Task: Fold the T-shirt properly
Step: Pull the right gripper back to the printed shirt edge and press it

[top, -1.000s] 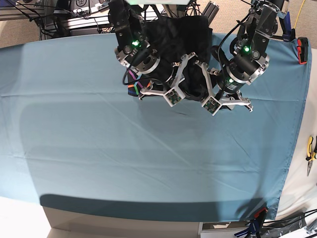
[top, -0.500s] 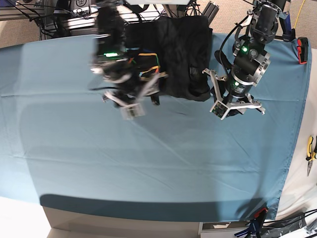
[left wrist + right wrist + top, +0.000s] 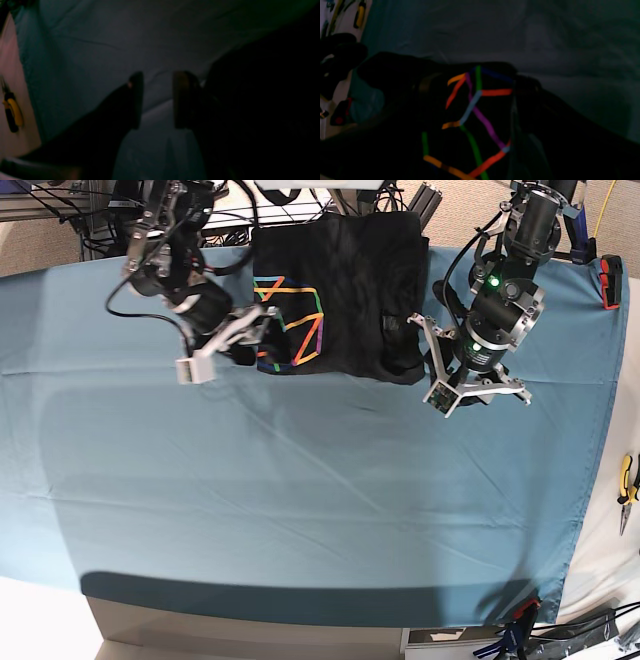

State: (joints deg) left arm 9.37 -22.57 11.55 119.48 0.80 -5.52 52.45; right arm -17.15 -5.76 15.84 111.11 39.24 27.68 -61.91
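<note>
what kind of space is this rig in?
Probably a robotics lab bench, not a home. The teal cloth is clamped to the table, a metal frame with cables stands behind, and pliers lie at the edge. Two arms work a T-shirt.

You'll find the T-shirt [image 3: 340, 290] lying on the table cloth [image 3: 300, 500] toward 12 o'clock. The right gripper [image 3: 232, 340] sits just at the shirt's 9 o'clock edge, the left gripper [image 3: 470, 380] near its 3 o'clock. Pliers [image 3: 627, 492] lie off the cloth at 3 o'clock.
</note>
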